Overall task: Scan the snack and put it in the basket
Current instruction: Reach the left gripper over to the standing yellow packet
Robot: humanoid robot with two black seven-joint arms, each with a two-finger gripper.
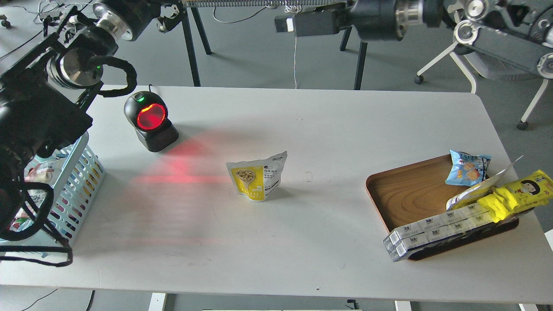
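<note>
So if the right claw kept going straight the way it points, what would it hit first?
Likely the left claw, since the right claw points leftward at it across open space; depth is unclear.

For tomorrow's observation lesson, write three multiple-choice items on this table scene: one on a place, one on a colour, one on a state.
1. Where does the snack stand?
A. in the wooden tray
B. on the bare table, mid-way
C. inside the basket

2. What colour glows in the scanner window?
A. red
B. blue
C. white

3. How is the snack posed?
A. lying flat
B. upright, untouched
C. held in a hand

Answers: B, it stands on the table between the scanner and the wooden tray, outside the basket; A, the window shines red; B, it stands on its base with no hand near.
</note>
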